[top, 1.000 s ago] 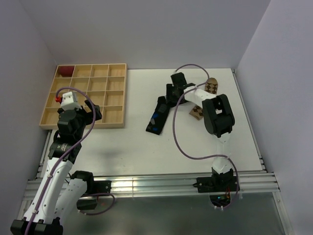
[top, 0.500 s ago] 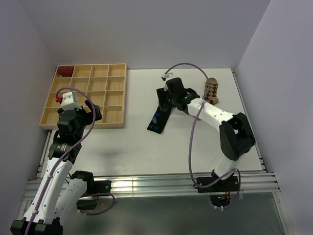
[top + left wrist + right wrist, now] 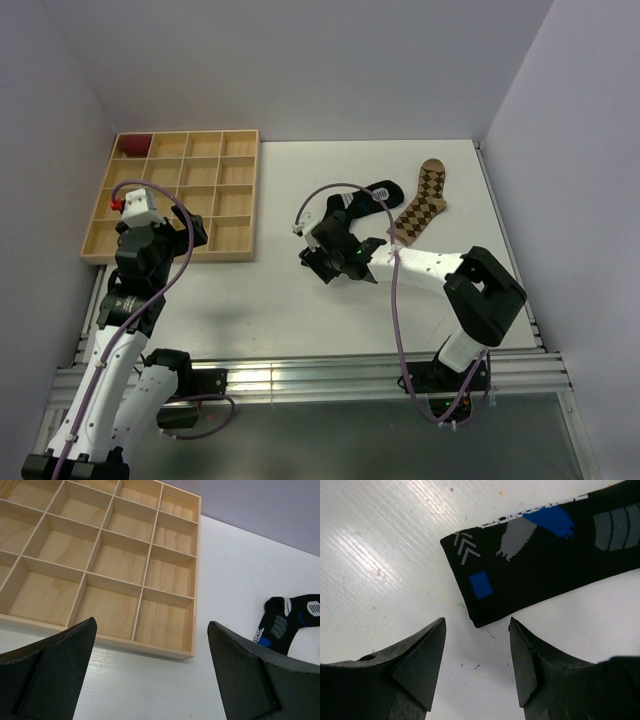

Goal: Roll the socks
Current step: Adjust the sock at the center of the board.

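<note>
Right gripper point(image 3: 477, 630) spread, holding nothing, just short of the black sock's point(image 3: 545, 565) cuff edge, table point(image 3: 380, 555) between

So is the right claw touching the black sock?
Apart. In the right wrist view, white table shows between the right gripper and the black sock.

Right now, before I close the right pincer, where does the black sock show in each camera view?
Top external: black sock mid-table, left of the tan argyle sock, its near end hidden.
Left wrist: black sock at the right edge, beyond the wooden tray.
Right wrist: black sock upper right, cuff just ahead of the right pincer.
Shared landmark: the white table.
</note>
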`<state>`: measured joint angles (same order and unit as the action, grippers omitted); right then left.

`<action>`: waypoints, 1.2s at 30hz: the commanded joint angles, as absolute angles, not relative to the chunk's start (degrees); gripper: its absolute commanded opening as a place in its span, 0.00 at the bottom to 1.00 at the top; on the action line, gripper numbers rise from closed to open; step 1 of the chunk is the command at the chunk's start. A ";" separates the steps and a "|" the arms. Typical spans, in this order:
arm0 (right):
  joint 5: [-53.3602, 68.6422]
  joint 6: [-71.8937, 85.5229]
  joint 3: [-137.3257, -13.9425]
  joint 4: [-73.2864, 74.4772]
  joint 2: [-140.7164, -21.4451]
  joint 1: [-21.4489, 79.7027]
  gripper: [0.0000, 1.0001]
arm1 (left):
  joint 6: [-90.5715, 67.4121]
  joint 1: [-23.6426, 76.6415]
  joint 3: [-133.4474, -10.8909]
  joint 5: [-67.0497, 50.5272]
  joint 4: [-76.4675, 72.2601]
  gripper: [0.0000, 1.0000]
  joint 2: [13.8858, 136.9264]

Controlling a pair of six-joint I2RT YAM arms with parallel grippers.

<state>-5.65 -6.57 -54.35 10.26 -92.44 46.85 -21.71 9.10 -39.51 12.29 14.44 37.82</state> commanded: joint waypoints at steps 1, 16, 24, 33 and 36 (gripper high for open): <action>-9.75 -10.28 -54.58 7.38 -92.63 48.25 0.61 | -21.27 9.32 -39.55 12.30 13.18 0.99 37.35; -4.84 -11.60 -61.25 11.51 -100.10 49.31 0.59 | -21.09 9.67 -39.38 13.09 13.27 0.99 37.09; -0.26 -10.90 -67.58 15.38 -106.78 49.31 0.58 | -21.01 9.76 -39.38 13.54 13.53 1.00 36.83; 3.08 -9.58 -71.97 15.47 -108.28 51.06 0.57 | -21.01 9.76 -39.38 13.71 13.54 0.99 36.56; 0.45 -9.06 -72.07 14.95 -107.15 51.94 0.57 | -20.92 9.76 -39.38 13.97 13.62 0.99 36.30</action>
